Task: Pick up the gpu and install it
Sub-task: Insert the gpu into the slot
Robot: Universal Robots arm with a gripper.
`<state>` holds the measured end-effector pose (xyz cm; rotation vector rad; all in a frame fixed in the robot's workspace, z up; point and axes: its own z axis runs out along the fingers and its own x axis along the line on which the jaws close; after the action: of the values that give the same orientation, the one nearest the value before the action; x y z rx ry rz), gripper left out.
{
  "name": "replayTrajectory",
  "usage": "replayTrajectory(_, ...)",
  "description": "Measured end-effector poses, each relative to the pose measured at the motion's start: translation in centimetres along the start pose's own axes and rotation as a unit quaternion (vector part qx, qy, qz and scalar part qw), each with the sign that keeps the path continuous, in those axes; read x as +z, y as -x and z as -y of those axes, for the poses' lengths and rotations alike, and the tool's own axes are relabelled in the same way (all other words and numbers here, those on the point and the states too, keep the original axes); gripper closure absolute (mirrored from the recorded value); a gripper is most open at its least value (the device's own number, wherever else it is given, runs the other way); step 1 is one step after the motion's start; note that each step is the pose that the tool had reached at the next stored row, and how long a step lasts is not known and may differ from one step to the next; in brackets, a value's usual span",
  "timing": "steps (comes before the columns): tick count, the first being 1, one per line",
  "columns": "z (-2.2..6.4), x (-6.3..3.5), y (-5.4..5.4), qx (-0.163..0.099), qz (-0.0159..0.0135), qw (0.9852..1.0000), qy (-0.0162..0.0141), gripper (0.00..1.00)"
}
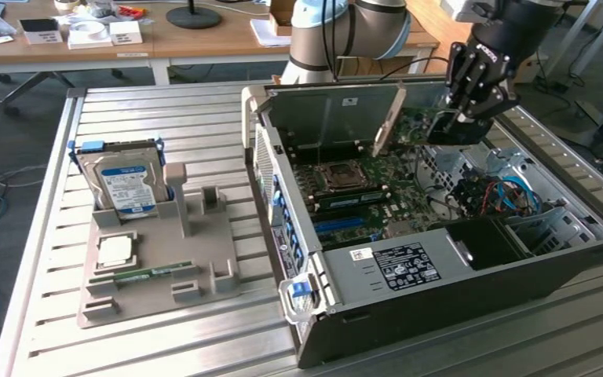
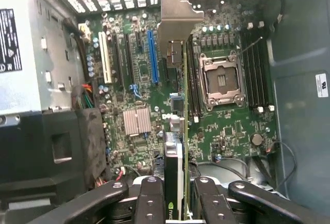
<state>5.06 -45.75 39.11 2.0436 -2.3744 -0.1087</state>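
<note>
My gripper (image 1: 457, 124) hangs over the open computer case (image 1: 427, 302), shut on the gpu (image 1: 389, 119). The card is held on edge above the motherboard (image 1: 385, 212), its bracket end slanting toward the case's rear wall. In the wrist view I look down the gpu (image 2: 175, 147) edge-on, with its metal bracket (image 2: 178, 13) at the far end. The black fingers (image 2: 149, 201) clamp it from both sides. The card floats over the motherboard (image 2: 227, 131), between the blue slot (image 2: 152, 54) and the CPU socket (image 2: 221, 80).
On the exterior view's left, a grey holder tray (image 1: 202, 271) carries a hard drive (image 1: 123, 184), a CPU chip (image 1: 113, 250) and a green memory stick (image 1: 144, 275). Inside the case are a grey power supply (image 1: 411, 263), blue cables (image 1: 511, 192) and a heatsink (image 2: 136, 121).
</note>
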Motion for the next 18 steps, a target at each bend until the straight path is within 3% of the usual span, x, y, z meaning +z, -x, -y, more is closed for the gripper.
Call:
replayTrajectory(3, 0.00, 0.04, -0.01, -0.010, 0.0029, 0.9999, -0.0081, 0.73)
replayTrajectory(6, -0.05, 0.06, -0.01, -0.016, 0.0062, 0.9998, -0.0129, 0.73)
replayTrajectory(9, -0.28, 0.08, -0.05, -0.019, 0.0067, 0.9997, -0.0142, 0.73)
replayTrajectory(18, -0.42, 0.12, -0.07, -0.019, 0.0072, 0.9997, -0.0142, 0.73)
